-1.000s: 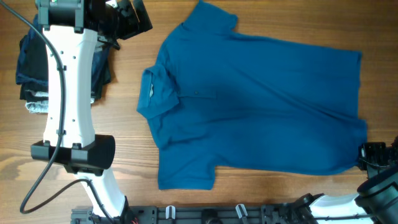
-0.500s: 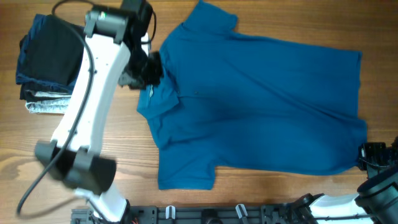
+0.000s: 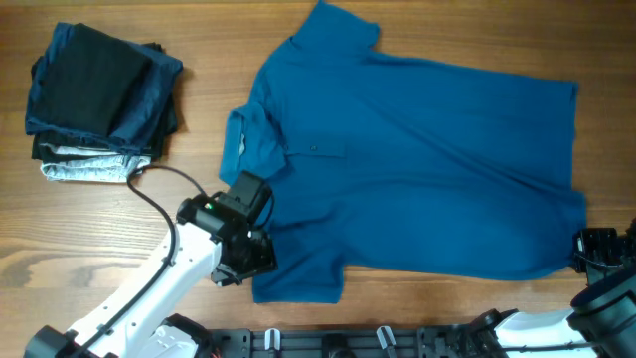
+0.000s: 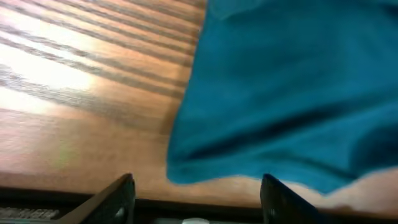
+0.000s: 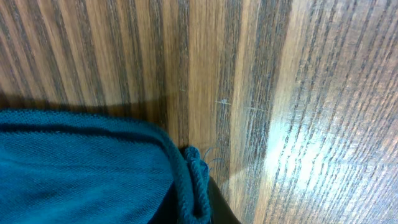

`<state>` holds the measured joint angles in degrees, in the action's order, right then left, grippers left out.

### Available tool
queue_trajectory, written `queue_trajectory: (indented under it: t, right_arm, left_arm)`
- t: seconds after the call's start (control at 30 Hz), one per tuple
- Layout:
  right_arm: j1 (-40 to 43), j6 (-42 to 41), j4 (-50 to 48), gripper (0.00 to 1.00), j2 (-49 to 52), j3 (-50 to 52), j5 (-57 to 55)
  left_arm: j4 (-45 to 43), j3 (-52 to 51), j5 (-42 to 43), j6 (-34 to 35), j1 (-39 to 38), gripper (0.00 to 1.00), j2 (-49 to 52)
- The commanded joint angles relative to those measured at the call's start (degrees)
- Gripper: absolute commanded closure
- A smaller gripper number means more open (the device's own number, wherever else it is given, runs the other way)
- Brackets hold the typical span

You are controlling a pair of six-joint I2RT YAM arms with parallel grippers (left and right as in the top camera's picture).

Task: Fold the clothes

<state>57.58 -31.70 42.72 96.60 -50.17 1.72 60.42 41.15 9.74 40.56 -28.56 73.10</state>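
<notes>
The clothes, a medium-blue polo shirt (image 3: 427, 159), lies spread flat with its collar (image 3: 250, 141) to the left and its hem to the right. My left gripper (image 3: 250, 261) hovers low at the near sleeve (image 3: 298, 273). In the left wrist view the left gripper (image 4: 199, 196) is open, and the sleeve's edge (image 4: 186, 168) lies just beyond the fingertips with nothing between them. My right gripper (image 3: 593, 249) sits at the shirt's near right hem corner. In the right wrist view the right gripper (image 5: 199, 208) is shut on a bunched fold of the hem (image 5: 196, 180).
A stack of folded dark navy, black and grey garments (image 3: 94, 99) stands at the far left. Bare wooden tabletop (image 3: 119, 229) surrounds the shirt. A black rail (image 3: 328, 343) runs along the front edge.
The left arm swung from the folded stack at the far left, past the collar, down to the shirt's near sleeve. The right arm and the shirt stayed still.
</notes>
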Motion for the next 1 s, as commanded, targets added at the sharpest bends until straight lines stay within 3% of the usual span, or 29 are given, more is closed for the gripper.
queue_trajectory:
  t: [0.0,0.2,0.43,0.5,0.6,0.67,0.7,0.97]
  right_arm:
    - [0.13,-0.83,0.46,0.96,2.58,1.14,-1.68]
    - [0.13,-0.81,0.37,0.96,2.58,1.14,-1.66]
    - [0.13,0.28,0.39,0.95,2.58,1.14,-1.68]
    - [0.13,0.24,0.37,0.95,2.58,1.14,-1.68]
    - [0.13,0.33,0.48,0.95,2.58,1.14,-1.73]
    - [0.13,1.75,0.59,0.96,2.56,1.11,-1.68]
    - [0.13,1.70,0.59,0.96,2.54,1.11,-1.66]
    - [0.13,1.57,5.20,0.96,-0.09,-2.62,0.83]
  left_arm:
    - [-3.21,-4.48,1.22,7.96,-0.37,0.36,0.83]
    - [-9.05,-11.28,5.25,12.68,-0.37,0.38,0.96]
    - [-13.49,-15.15,5.29,12.87,-0.37,0.41,0.96]
    - [-13.46,-15.72,5.77,12.85,-0.37,0.48,0.96]
    - [-13.55,-15.72,7.85,12.85,-0.37,0.69,0.96]
    - [-12.96,-15.69,7.89,12.81,-0.37,0.92,0.96]
    - [-12.37,-15.69,8.48,12.46,-0.37,0.96,0.94]
    - [-0.52,-6.71,8.00,7.82,-0.37,0.96,-1.49]
